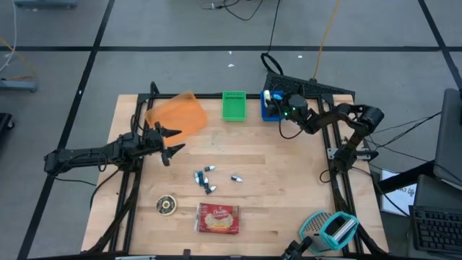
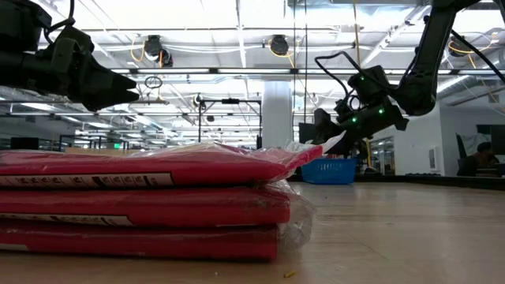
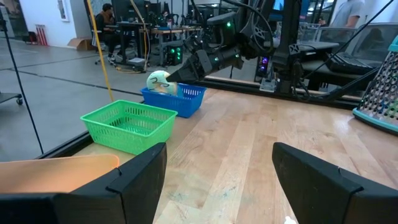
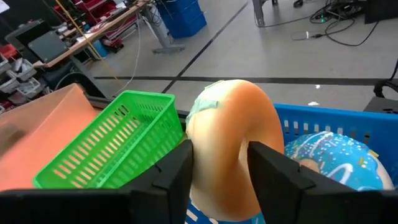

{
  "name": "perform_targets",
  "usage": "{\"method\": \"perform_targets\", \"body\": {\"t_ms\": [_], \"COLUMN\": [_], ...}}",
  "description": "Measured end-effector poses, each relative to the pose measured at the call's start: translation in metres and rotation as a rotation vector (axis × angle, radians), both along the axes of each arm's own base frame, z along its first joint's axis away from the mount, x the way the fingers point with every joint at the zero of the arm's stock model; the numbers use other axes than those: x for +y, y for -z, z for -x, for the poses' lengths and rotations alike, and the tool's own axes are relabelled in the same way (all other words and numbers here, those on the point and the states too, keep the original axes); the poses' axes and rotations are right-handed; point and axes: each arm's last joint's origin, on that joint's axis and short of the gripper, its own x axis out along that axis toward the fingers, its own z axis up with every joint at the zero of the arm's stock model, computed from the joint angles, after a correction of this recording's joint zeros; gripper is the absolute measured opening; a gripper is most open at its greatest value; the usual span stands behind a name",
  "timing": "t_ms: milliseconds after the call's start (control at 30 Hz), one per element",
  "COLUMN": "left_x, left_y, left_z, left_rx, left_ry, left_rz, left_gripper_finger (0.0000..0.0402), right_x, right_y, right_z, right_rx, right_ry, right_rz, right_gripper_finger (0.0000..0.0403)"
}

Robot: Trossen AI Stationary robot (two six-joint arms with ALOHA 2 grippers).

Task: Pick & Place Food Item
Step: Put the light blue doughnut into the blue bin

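Observation:
My right gripper [image 4: 221,163] is at the table's far edge, just right of centre, over the blue basket [image 1: 270,110], shut on a tan donut [image 4: 231,124] with pale green icing on one face. A blue-frosted donut [image 4: 329,155] lies in that basket. The left wrist view shows the held donut [image 3: 158,81] above the basket's rim [image 3: 177,99]. My left gripper [image 1: 172,141] waits open at the table's left side, level, touching nothing. A red food packet [image 1: 218,218] lies flat near the front edge. My right gripper has the donut between its two fingers, one on each flat face [image 4: 204,155]. The donut stands on edge, its rim toward the wrist camera. The fingers come nearly level from the table's right. Whether its underside rests in the basket is hidden.
A green basket [image 1: 233,105] stands left of the blue one, and an orange dish [image 1: 177,114] left of that. Small dark things with pale tips lie mid-table, a round tin [image 1: 167,206] front left, a teal grater [image 1: 330,228] front right.

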Motion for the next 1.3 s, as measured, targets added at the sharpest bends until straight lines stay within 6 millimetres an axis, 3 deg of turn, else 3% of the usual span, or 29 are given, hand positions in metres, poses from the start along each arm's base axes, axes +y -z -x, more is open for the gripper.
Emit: {"method": "perform_targets", "body": {"t_ms": [533,933,1300], "left_x": [0.0,0.0,0.0], "left_y": [0.0,0.0,0.0], "left_z": [0.0,0.0,0.0], "left_rx": [0.0,0.0,0.0], "left_ry": [0.0,0.0,0.0], "left_rz": [0.0,0.0,0.0], "left_gripper_finger": [0.0296,0.0296,0.0296], "right_x": [0.0,0.014,0.021], "right_y": [-0.002,-0.035,-0.027], "right_z": [0.001,0.013,0.017], "right_rx": [0.057,0.239,0.372], "right_ry": [0.003,0.043,0.016], "right_rz": [0.043,0.134,0.076], "right_gripper_finger": [0.0138,0.0134,0.013]}}
